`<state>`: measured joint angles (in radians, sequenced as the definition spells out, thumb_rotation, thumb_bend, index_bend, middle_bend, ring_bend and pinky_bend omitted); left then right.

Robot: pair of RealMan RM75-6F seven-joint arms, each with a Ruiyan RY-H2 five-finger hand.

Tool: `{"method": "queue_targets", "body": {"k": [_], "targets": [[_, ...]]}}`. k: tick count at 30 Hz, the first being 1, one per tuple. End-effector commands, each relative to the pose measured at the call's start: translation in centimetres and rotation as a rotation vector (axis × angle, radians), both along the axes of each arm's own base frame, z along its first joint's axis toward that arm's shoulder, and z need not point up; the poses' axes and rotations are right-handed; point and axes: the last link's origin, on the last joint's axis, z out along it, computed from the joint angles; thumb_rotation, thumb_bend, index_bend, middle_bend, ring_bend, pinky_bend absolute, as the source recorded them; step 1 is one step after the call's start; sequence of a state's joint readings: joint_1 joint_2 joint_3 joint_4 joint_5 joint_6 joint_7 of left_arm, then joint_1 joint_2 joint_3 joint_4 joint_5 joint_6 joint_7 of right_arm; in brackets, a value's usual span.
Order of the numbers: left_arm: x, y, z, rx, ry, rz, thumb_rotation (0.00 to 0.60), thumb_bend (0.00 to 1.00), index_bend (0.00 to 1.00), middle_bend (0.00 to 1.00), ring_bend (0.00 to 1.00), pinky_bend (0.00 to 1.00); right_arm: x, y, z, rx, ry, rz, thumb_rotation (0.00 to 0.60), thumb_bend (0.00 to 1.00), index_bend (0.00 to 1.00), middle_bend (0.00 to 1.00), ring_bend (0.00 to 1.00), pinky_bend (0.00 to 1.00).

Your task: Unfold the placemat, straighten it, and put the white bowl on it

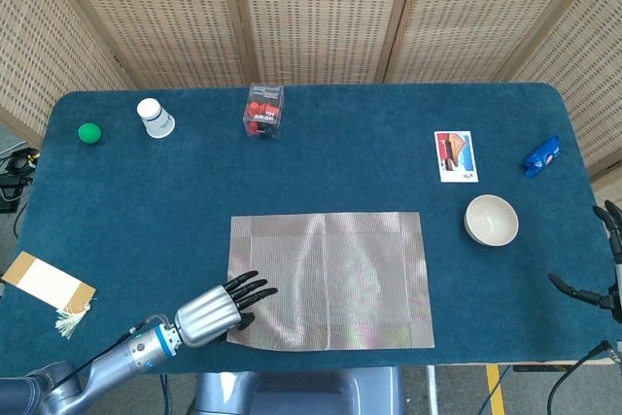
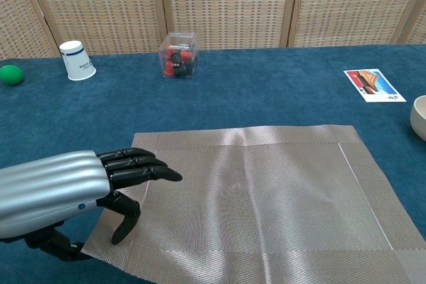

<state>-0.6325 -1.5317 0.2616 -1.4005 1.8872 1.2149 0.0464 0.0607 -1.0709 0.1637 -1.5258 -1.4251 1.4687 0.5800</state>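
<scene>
The placemat [image 1: 328, 280] lies unfolded near the near edge of the table [image 1: 369, 153], its edges close to square with that edge, a few soft ripples across it; so the straightening step looks nearly done, and setting the bowl on it is not yet begun; the left hand [image 1: 216, 307] sits at the mat's near-left corner, its dark fingers [image 2: 136, 164] stretched out side by side over the weave while the thumb curls below them at the mat's edge (from the chest view the corner seems lifted slightly between thumb and fingers, which reads as a light pinch, though I cannot be sure the pads actually press it).

The white bowl [image 1: 491, 220] stands on the cloth to the right of the mat, apart from it, with a picture card [image 1: 455, 155] farther off behind it; the right hand [image 1: 604, 264] shows only at the right border of the head view, a few fingertips spread apart and holding nothing.

The next move, as I judge it, calls for the left hand to let the corner settle flat; then the right hand must reach in for the bowl, grasp its rim, and carry it leftward onto the middle of the mat without dragging the weave.
</scene>
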Motion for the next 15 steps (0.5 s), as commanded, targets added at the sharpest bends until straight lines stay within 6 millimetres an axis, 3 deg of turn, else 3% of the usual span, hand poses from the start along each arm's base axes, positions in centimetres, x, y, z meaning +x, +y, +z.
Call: {"method": "queue_targets", "body": {"k": [1,10,12,15], "targets": [[-0.04,-0.19,0.07,-0.006,-0.01,0.008,0.6,0.54,0.63,0.0,0.0,0.0,0.01,0.02,-0.04,0.003,0.001,-0.001,0.6,0.17,0.12,0.0,0.0,0.0],[-0.06,-0.84,-0.12,-0.018,-0.033,0.022,0.6,0.52,0.57,0.0,0.0,0.0,0.09,0.04,-0.26,0.013,0.007,-0.002,0.6,0.17,0.12,0.0,0.0,0.0],[-0.13,-0.9,-0.13,-0.015,-0.03,0.025,0.6,0.45,0.51,0.0,0.0,0.0,0.09,0.05,-0.28,0.013,0.007,-0.002,0.6,0.17,0.12,0.0,0.0,0.0],[-0.23,-0.94,-0.08,-0.008,-0.026,0.03,0.6,0.24,0.3,0.0,0.0,0.0,0.08,0.06,-0.3,0.016,0.009,-0.004,0.6,0.17,0.12,0.0,0.0,0.0]]}}
